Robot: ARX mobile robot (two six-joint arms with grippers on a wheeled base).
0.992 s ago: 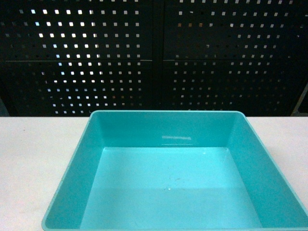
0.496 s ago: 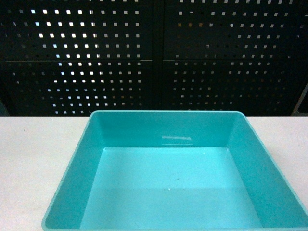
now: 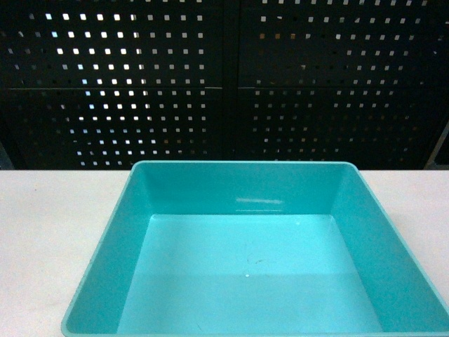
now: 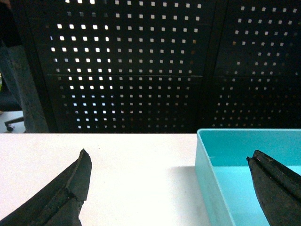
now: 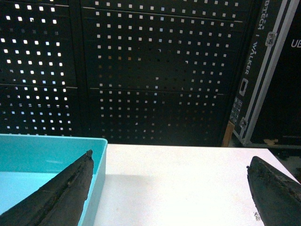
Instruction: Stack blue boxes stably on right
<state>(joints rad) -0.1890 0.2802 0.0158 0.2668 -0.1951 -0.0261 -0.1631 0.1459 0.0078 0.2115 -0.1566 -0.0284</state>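
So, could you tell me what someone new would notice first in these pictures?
First, the turquoise tub, empty, fills the near middle of the white table in the head view. Behind it stands a dark perforated panel wall with light showing through its holes. In the wrist views the open left gripper stands back from the tub toward its left side and the open right gripper toward its right.

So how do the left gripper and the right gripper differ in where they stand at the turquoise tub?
The left gripper stands back from the turquoise tub toward its left side; the right gripper toward its right side. Neither has a finger over the tub. Both are wide open, holding nothing.
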